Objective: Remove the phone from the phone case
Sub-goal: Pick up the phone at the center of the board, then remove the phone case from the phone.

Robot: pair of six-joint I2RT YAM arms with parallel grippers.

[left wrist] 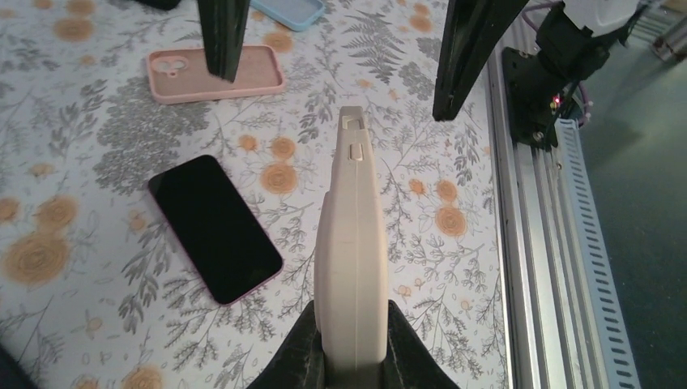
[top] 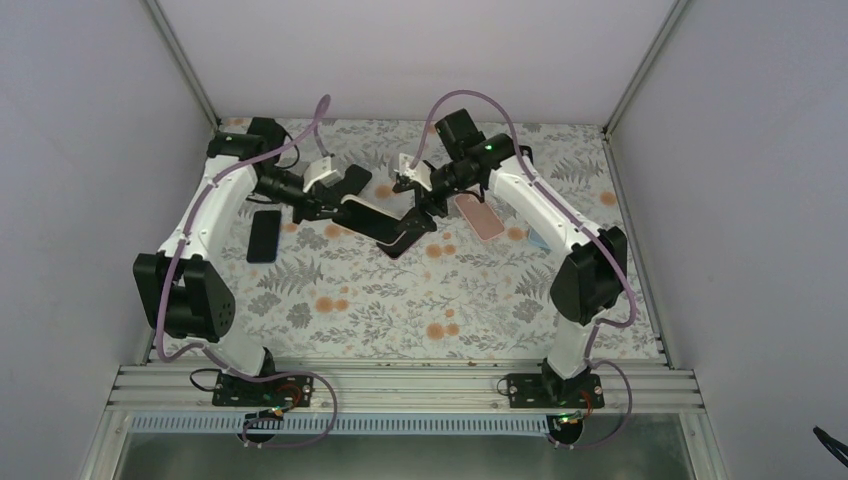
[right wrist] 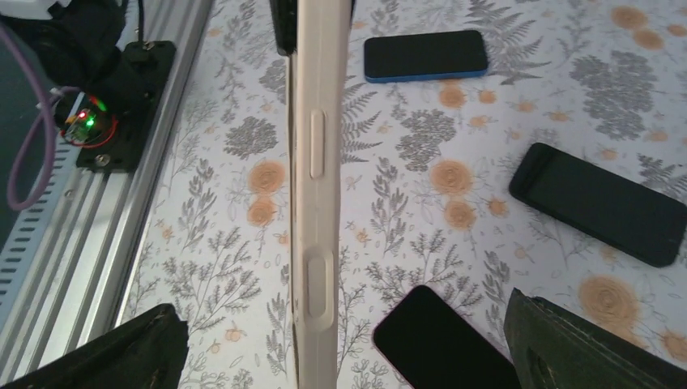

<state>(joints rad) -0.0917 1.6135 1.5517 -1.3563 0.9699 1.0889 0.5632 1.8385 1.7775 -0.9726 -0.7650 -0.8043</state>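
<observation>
Phone case [left wrist: 350, 243]: cream, held on its edge above the middle of the desk [top: 400, 320]. Its side buttons face both wrist cameras.
Phone [top: 368, 216]: from overhead it shows as a dark face filling the case. The wrist views see the case only edge-on, so how deep the phone sits cannot be told.
Left tool [left wrist: 350, 328]: clenched on the near end of the case at the bottom centre of its own view, with one finger on each broad face.
Right tool [right wrist: 340, 324]: released. Its fingers [right wrist: 105, 356] are spread wide in the bottom corners of its view, with the case running between them and touching neither.
Left arm: comes in from the left of the overhead frame with the elbow bent and the wrist aimed at the centre.
Right arm: rises along the right side and folds back at the far end, so its wrist faces the left tool.
Pink-rimmed phone [left wrist: 215, 228]: flat on the desk with its screen up, just beside and below the held case.
Pink case [left wrist: 215, 73]: flat on the desk, upper left of the left wrist view.
Light blue case [left wrist: 288, 10]: at the top edge of the left wrist view.
Blue-edged phone [right wrist: 425, 55]: flat on the desk, at the top of the right wrist view.
Black phone [right wrist: 603, 203]: flat on the desk, at the right of the right wrist view.
</observation>
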